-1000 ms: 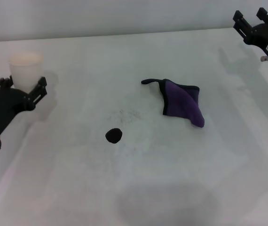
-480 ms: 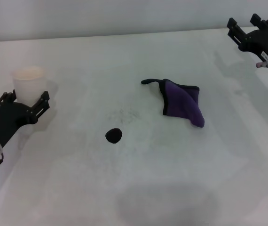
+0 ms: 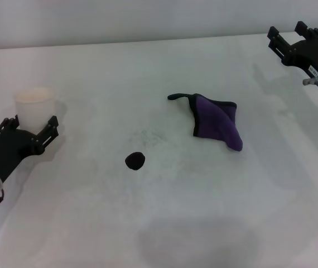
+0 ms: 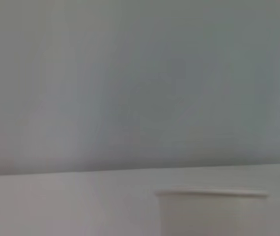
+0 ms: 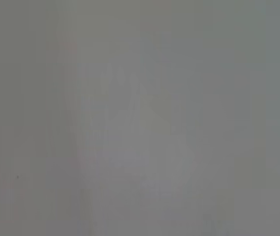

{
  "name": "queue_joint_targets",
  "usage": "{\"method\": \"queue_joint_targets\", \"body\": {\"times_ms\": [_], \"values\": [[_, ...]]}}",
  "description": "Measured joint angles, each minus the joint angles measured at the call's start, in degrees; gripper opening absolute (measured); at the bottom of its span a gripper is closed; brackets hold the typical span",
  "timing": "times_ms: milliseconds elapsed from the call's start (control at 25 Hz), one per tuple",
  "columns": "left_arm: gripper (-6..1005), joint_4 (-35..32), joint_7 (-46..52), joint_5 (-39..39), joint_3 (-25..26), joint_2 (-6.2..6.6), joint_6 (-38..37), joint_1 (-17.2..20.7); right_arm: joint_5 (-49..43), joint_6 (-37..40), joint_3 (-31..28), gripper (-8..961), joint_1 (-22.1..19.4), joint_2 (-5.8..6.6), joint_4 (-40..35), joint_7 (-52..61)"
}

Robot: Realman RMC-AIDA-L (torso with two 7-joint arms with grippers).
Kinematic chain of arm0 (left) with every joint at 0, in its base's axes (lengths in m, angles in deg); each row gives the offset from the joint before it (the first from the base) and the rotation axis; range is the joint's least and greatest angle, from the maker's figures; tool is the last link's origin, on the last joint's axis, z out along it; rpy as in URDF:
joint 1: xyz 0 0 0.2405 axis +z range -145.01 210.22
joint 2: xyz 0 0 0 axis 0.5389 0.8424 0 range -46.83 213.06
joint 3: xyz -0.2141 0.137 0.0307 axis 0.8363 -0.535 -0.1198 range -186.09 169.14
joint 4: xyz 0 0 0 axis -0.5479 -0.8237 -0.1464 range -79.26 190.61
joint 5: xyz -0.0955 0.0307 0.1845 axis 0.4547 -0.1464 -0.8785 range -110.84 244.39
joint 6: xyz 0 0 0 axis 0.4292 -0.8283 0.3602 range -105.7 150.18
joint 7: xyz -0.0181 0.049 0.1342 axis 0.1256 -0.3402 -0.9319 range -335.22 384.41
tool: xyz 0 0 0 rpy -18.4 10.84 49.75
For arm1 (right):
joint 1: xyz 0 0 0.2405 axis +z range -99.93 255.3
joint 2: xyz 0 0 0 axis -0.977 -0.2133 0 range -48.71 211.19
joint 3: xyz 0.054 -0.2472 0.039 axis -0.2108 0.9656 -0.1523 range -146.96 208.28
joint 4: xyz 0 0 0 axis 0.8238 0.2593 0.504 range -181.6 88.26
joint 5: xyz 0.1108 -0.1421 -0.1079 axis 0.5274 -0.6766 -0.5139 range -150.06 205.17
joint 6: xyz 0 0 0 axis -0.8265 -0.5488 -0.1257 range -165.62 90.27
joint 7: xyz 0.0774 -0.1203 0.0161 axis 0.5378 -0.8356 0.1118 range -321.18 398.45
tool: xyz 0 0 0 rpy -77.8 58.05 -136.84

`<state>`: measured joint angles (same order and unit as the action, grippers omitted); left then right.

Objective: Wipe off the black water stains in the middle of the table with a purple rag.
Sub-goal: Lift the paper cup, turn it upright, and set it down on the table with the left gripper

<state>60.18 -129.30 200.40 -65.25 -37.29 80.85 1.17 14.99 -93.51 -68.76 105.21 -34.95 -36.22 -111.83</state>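
Note:
The purple rag (image 3: 217, 125) lies folded on the white table (image 3: 92, 61), right of centre, its black loop (image 3: 176, 96) pointing left. The black water stain (image 3: 135, 161) is a small round blob to the rag's front left, with faint grey specks just beyond it. My right gripper (image 3: 286, 32) is open and empty, above the far right of the table, well away from the rag. My left gripper (image 3: 29, 127) is at the left edge, its fingers on either side of a white paper cup (image 3: 34, 106). The right wrist view shows only a plain grey surface.
The cup's rim (image 4: 211, 193) shows low in the left wrist view, with a bare grey wall behind it. A soft shadow (image 3: 198, 240) lies on the table at the front middle.
My left gripper and the paper cup have moved together toward the near edge. My right gripper has shifted a little to the left. The rag and the stain have not moved.

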Motion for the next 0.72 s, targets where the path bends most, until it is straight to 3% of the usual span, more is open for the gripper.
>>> {"method": "queue_joint_targets", "body": {"times_ms": [720], "values": [[789,0.1,-0.8,0.0,-0.1,-0.09,-1.6,0.6,0.0,0.0,0.0,727,0.0,0.00,0.4,0.0]]}}
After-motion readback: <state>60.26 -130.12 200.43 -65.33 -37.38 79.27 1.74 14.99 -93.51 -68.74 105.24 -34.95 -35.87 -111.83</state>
